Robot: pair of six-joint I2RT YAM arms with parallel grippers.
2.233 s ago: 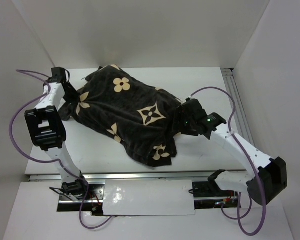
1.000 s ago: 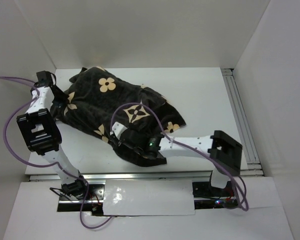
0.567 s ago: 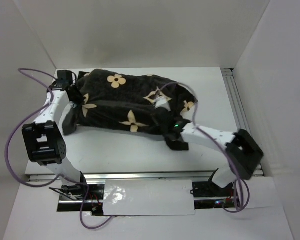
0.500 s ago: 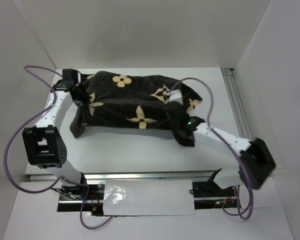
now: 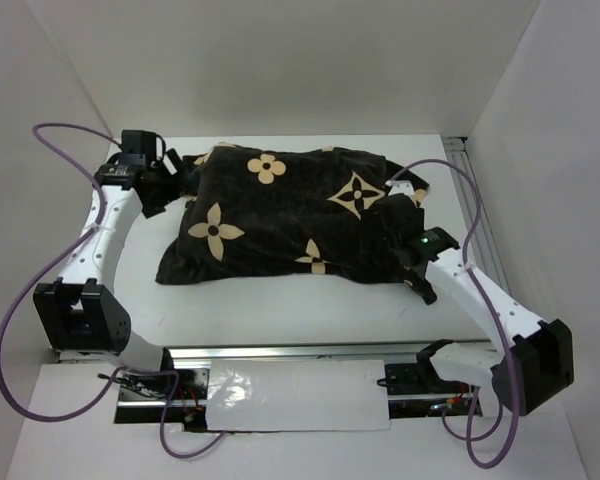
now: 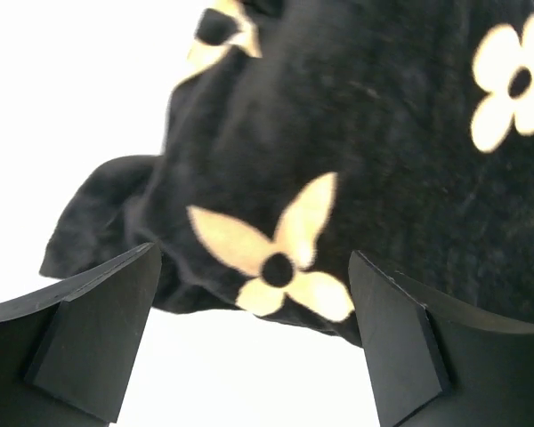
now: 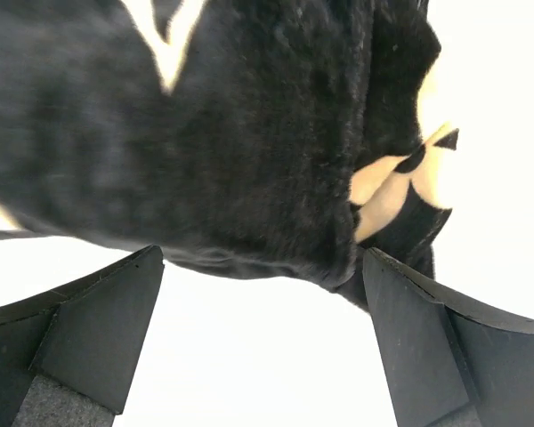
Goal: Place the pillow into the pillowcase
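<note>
Top external view: the left gripper (image 5: 177,180) has just let go. A moment ago it was pinched onto the left end of the pillowcase (image 5: 280,215); now its jaws stand wide, just off that end, with nothing between them. The case itself was bunched and slanted while the arms tugged it about. It now lies settled across the back of the table (image 5: 280,300), plump and roughly rectangular. No pillow shows anywhere, so I take it to be inside, filling the case out. On the right, the right gripper (image 5: 398,238) has also released. Its jaws are spread wide with the case's right edge just beyond them, not clamped. With both arms free, the job looks as good as finished. No brand, label or lettering can be read, only the tan flower and star print.
</note>
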